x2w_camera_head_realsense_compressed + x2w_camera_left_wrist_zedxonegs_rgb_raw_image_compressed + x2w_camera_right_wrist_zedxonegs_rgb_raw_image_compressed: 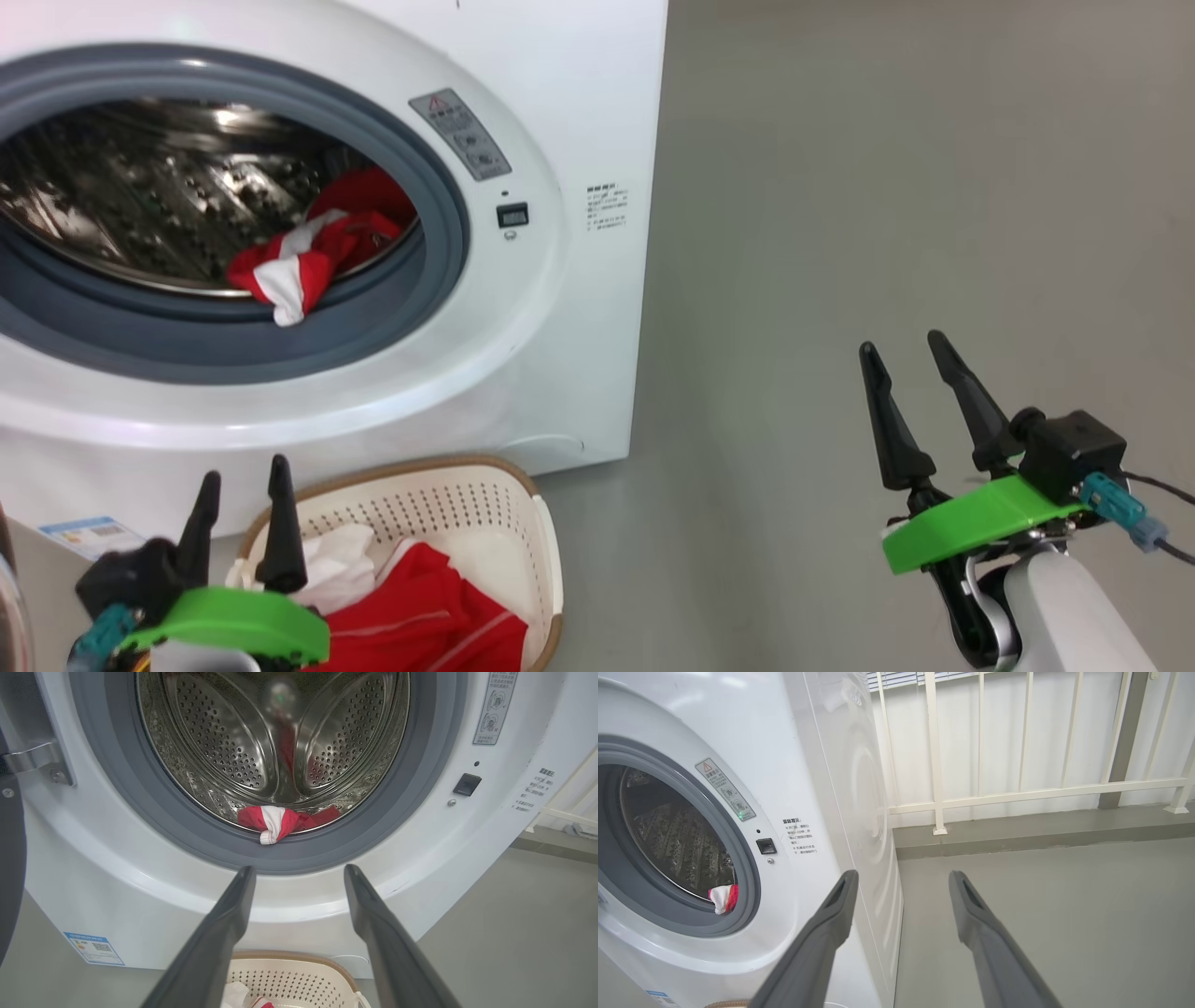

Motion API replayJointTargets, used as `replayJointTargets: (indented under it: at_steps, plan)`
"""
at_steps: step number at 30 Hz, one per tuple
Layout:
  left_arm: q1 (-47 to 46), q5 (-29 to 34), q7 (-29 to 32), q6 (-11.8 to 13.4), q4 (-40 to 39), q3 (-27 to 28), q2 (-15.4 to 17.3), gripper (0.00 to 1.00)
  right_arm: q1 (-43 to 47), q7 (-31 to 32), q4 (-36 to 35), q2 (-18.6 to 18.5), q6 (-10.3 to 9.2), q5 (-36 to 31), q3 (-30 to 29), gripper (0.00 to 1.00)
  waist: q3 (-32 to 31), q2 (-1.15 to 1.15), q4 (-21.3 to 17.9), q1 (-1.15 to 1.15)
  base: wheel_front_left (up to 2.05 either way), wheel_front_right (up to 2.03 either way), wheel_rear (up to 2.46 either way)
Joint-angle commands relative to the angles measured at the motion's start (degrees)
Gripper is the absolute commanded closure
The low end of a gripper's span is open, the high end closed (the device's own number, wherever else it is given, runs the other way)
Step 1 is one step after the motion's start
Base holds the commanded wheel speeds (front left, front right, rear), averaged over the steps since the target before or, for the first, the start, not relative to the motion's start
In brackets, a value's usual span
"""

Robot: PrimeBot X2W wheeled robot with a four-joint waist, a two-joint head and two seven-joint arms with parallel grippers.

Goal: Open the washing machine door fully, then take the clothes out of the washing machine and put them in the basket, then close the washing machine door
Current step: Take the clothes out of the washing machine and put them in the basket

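Status: door step looks done. The big white boxy front-loader washing machine (pixel 579 308) has its port uncovered. The glossy black rim of the round door (pixel 9 858) sits swung out at 9 o'clock in the left wrist view, beyond the steel hinge (pixel 32 760). Can't confirm full swing from these angles.

Unload is partway:
- The small cream perforated plastic basket (pixel 546 569) with a brown rim is on the grey floor (pixel 840 233), just in front of the machine base, at 7 o'clock in the head view.
- It holds a bright red garment with thin white stripes (pixel 420 616) and a white cloth piece (pixel 341 560).
- One red-and-white bundle (pixel 308 252) is left in the perforated steel drum (pixel 140 187). It is bunched at the front lip, with a white end drooping onto the grey rubber ring (pixel 439 280), at 6 o'clock of the port in the left wrist view.

Remaining, by my read: pull that bundle, drop it in the basket, shut the door.

Pose:
- Left jaws are at 7 o'clock in the head view, above the basket's near-left edge. The long dark fingers (pixel 277 523) are spread wide with nothing between them. They point up at the port, and the wrist view lines the gap up roughly under the bundle.
- Right jaws are at 4 o'clock, well apart from the machine over bare floor. The fingers (pixel 892 420) are also wide apart and empty, aimed past the machine's right corner toward a white railing (pixel 1017 793).
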Motion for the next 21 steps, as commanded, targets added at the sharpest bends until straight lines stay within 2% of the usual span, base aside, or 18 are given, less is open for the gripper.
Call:
replayJointTargets:
  at_steps: [1,10,21]
  plan:
    - [2.08,0.7,-0.67,0.67,-4.4,2.12,1.0,0.0,0.63,-0.37,-1.95,0.13,0.37,-0.79,1.22,0.0,-2.61,0.0,-0.17,0.0,0.0,0.0,0.0]
    - [9.89,0.03,-0.67,-0.6,-13.87,1.81,0.64,0.0,3.65,-0.37,-4.4,0.11,0.37,-1.29,1.33,0.0,-5.82,0.0,-0.42,0.0,0.0,0.0,0.0]
    - [16.63,5.0,-0.68,0.93,-22.72,0.77,0.87,0.0,8.69,-0.37,-6.76,-0.1,0.37,-1.13,1.12,0.0,-8.07,0.0,0.08,0.0,0.0,0.0,0.0]
